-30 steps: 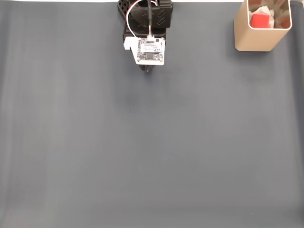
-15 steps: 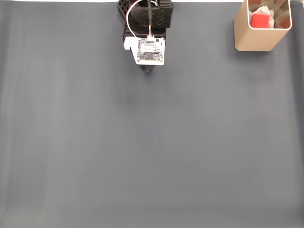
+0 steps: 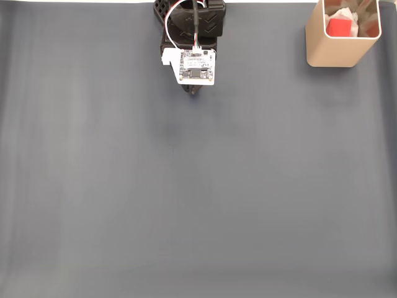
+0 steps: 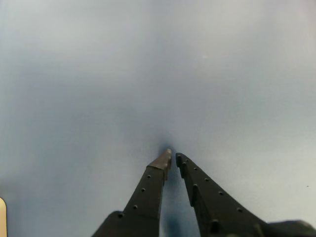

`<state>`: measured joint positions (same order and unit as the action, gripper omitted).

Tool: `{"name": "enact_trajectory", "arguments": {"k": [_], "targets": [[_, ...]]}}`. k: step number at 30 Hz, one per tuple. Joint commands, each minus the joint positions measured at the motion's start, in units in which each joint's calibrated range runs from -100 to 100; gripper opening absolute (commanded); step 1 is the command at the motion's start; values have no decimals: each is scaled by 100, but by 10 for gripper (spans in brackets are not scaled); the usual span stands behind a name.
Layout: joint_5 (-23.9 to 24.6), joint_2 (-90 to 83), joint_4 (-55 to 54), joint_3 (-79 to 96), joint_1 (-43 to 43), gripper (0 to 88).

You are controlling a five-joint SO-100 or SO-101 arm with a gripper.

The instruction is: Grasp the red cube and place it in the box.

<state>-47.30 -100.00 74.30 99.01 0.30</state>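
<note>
- The red cube (image 3: 339,27) is seen inside the box (image 3: 335,53), resting low against the pale inner wall beside some crumpled white material (image 3: 348,15) that shares the interior.
- The box is stood upright at the top right corner of the dark grey tabletop (image 3: 198,198) in the fixed view, well apart from the arm.
- The arm (image 3: 192,37) is folded back near the top centre edge of the fixed view, with its white circuit board (image 3: 196,66) facing the camera.
- In the wrist view the gripper (image 4: 172,159) is pointed down at bare tabletop; its jaws are drawn nearly together, with only a thin sliver of gap at the tips, and nothing is held between them.
- No cube is seen on the open tabletop in either view.
- The placing step is judged to be done: the cube is contained, it is not touched by the jaws, and the arm is parked far from the box.
- Nothing of the task appears to be left, unless a final settling of the arm into its rest pose is counted.
- Whether the cube lies flat on the box floor or is propped on the white material cannot be told from this angle.
</note>
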Motion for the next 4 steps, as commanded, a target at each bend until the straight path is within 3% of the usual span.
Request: {"name": "enact_trajectory", "arguments": {"k": [1,4], "targets": [[-20,0,127,81,6,8],[-20,0,127,81,6,8]]}}
